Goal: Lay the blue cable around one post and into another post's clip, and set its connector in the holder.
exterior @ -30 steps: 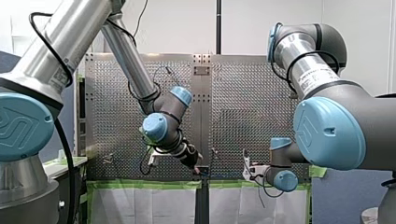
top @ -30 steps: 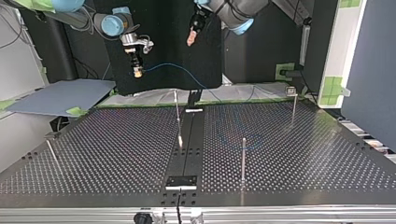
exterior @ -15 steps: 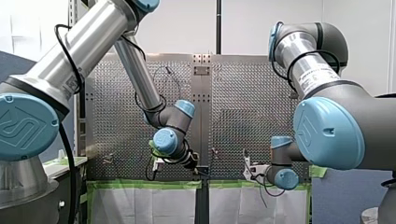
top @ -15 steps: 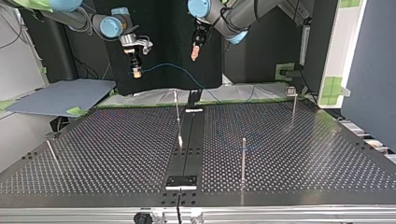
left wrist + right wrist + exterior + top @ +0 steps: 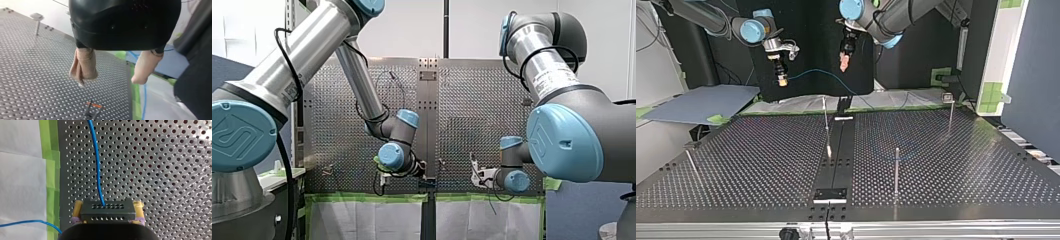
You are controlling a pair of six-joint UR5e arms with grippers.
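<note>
A dark perforated metal table [image 5: 761, 165] is seen in the top view, with 4 thin metal posts standing on it. 1 of these posts [image 5: 950, 112], at the view's right, carries a small clip at its top. A black strip [image 5: 836, 155] is laid down the table's middle. The far edge is lined with green tape [image 5: 48, 150] and white paper [image 5: 20, 182].

The black rectangular connector [image 5: 107, 214] of the thin blue cable [image 5: 96, 165] is held off the table, clamped between the yellow pads [image 5: 77, 210] of my right gripper [image 5: 108, 206]. From the connector the cable is led ahead of the fingers over the perforated plate. In the top view the cable is seen hanging in an arc from that gripper down toward the table's far edge, near the black strip.

My left gripper [image 5: 112, 75] is held in the air near the taped edge. Its beige pads [image 5: 83, 66] are set well apart, with nothing between them.
</note>
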